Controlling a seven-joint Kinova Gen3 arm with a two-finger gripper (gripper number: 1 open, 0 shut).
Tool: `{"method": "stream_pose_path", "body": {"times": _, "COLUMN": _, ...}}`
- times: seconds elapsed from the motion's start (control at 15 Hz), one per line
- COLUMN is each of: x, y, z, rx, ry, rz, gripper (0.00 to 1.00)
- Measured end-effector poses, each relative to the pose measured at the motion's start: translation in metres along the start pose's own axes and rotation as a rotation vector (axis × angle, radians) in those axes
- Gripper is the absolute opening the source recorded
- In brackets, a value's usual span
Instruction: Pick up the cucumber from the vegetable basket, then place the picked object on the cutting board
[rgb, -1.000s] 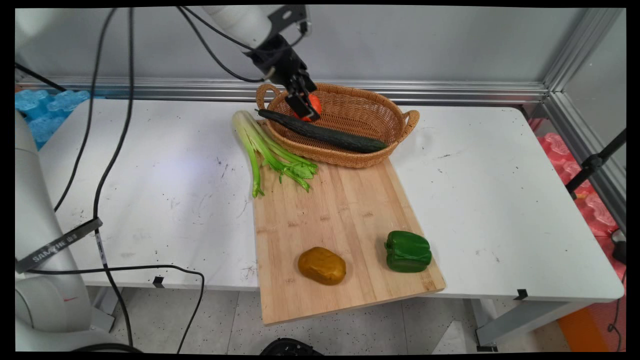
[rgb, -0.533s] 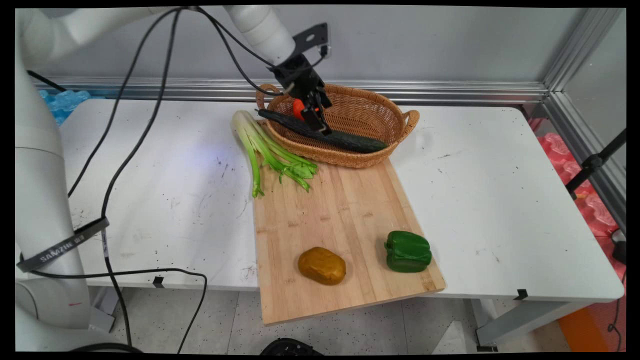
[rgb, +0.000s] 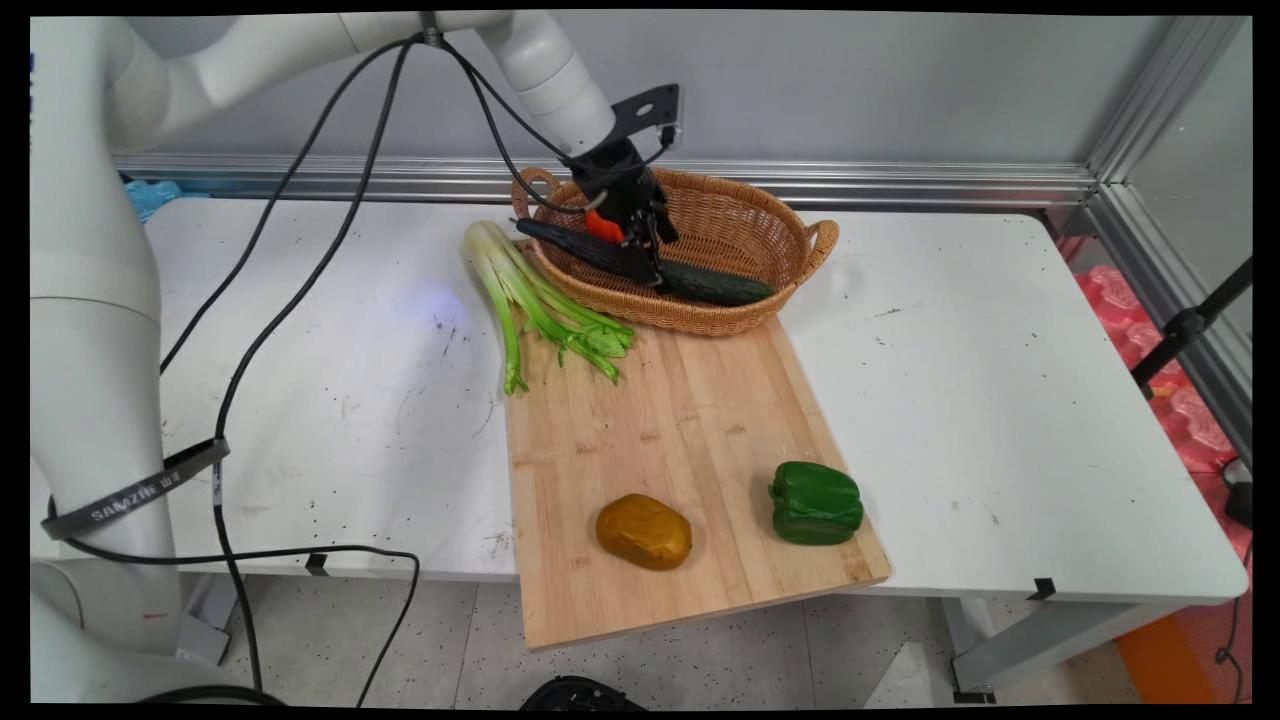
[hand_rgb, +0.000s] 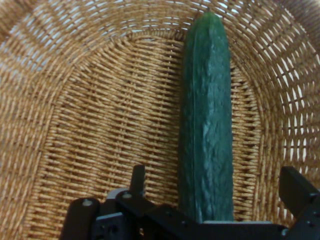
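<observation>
My gripper (rgb: 645, 262) is down inside the wicker basket (rgb: 790, 215), right over a long dark-green cucumber (rgb: 715, 285) that lies along the basket's near side. In the hand view the gripper (hand_rgb: 217, 182) is open. One finger (hand_rgb: 137, 177) stands on the left of the cucumber (hand_rgb: 206, 125) and the other on its right, so the cucumber runs between them; whether they touch it does not show. An orange-red tomato (rgb: 602, 225) peeks out just behind the gripper. The woven basket floor (hand_rgb: 100, 125) fills the hand view.
A celery bunch (rgb: 540, 300) lies left of the basket, its leafy end on the wooden cutting board (rgb: 680, 430). A brown potato (rgb: 644, 531) and a green bell pepper (rgb: 816, 503) sit near the board's front edge, which overhangs the table. Black cables hang from the arm.
The gripper has come down and slightly right into the basket, from above the tomato to astride the cucumber. Nothing on the table has shifted.
</observation>
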Motion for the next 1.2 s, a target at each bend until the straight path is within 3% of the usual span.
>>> {"method": "stream_pose_path", "body": {"times": 0.2, "x": 0.0, "y": -0.004, "z": 0.007, "rx": -0.012, "ry": -0.008, "rz": 0.023, "gripper": 1.0}}
{"method": "stream_pose_path", "body": {"times": 0.27, "x": 0.0, "y": -0.005, "z": 0.01, "rx": -0.017, "ry": -0.01, "rz": 0.033, "gripper": 0.0}}
{"method": "stream_pose_path", "body": {"times": 0.8, "x": 0.008, "y": -0.012, "z": 0.011, "rx": -0.032, "ry": -0.009, "rz": 0.095, "gripper": 0.0}}
{"method": "stream_pose_path", "body": {"times": 1.2, "x": 0.022, "y": -0.011, "z": -0.023, "rx": 0.001, "ry": 0.002, "rz": 0.131, "gripper": 0.0}}
